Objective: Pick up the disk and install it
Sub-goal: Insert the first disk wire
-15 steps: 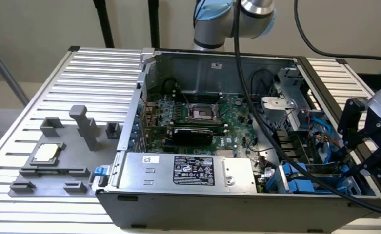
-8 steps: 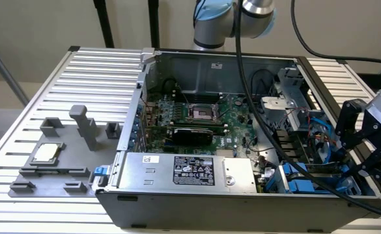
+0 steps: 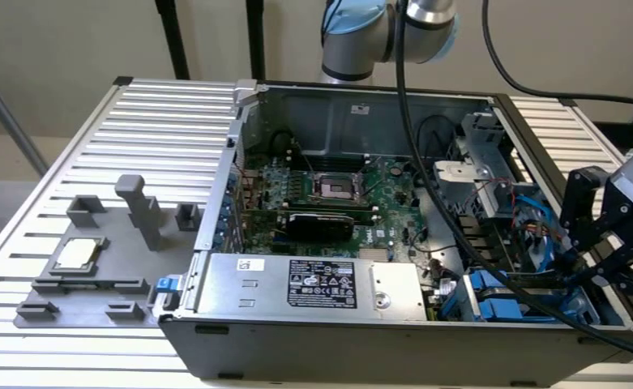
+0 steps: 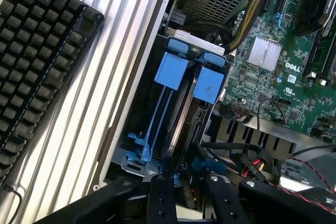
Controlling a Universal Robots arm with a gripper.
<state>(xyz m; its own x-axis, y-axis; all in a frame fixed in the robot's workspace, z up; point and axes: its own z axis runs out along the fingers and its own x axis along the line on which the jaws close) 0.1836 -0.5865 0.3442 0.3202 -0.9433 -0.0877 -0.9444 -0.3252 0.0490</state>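
From the exterior view's left there's a grey fixture plate (image 3: 89, 284) with a CPU chip (image 3: 79, 253) on it, then the open computer case (image 3: 403, 340) with its motherboard (image 3: 327, 203). At the far right the gripper (image 3: 595, 263) hangs over the drive bay, and the disk (image 4: 181, 116) in its blue frame sits edge-up in there. Looks mostly seated, though I can't tell if it's latched. Fingers (image 4: 161, 200) look slightly apart, gripping nothing.

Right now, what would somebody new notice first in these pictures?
Probably the open computer case in the middle of the ribbed metal table, with its green motherboard showing. Next, the bright blue disk frames in the bay at the case's corner, with the gripper hanging just above them.
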